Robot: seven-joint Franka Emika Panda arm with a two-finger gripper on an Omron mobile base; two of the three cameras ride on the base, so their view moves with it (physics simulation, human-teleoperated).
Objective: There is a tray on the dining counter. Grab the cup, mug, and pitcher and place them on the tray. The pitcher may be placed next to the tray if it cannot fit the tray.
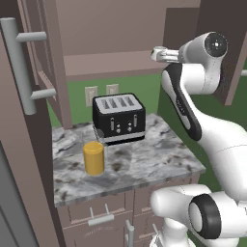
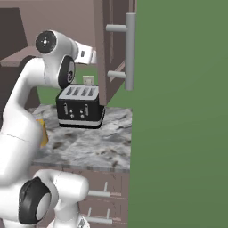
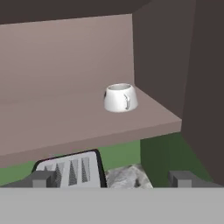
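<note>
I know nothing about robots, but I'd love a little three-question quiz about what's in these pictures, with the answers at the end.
1. True or false: the white mug sits on the marbled counter beside the toaster.
2. Multiple choice: the yellow pitcher stands
A. on top of the toaster
B. on the marbled counter, in front of the toaster
C. on the cabinet shelf
3. Fill in: the gripper is ____ and holds nothing.

Key
1. False. In the hand view the mug stands upright on the cabinet shelf, above the toaster.
2. B.
3. Open: its fingertips stand wide apart, pointed toward the mug.
</note>
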